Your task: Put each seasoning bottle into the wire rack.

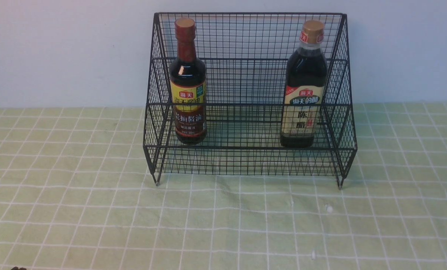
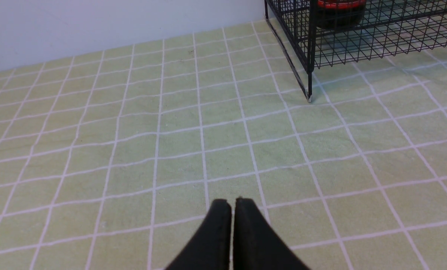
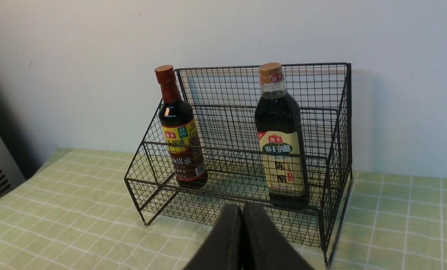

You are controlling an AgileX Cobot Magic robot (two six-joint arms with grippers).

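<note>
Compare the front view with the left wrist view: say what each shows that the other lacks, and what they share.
Front only: the slim bottle and the wider bottle standing whole and upright inside the wire rack, at opposite ends. Left wrist only: the left gripper, shut and holding nothing. Both: the rack's left front foot and the green checked cloth.

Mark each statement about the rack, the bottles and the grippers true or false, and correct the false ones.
1. Both bottles stand upright in the rack. True.
2. The slim bottle is on the robot's right. False: it is on the left; the wider bottle is on the right.
3. The left gripper is shut and holds nothing. True.
4. The right gripper grips the wider bottle. False: it is shut, empty, in front of the rack.
</note>
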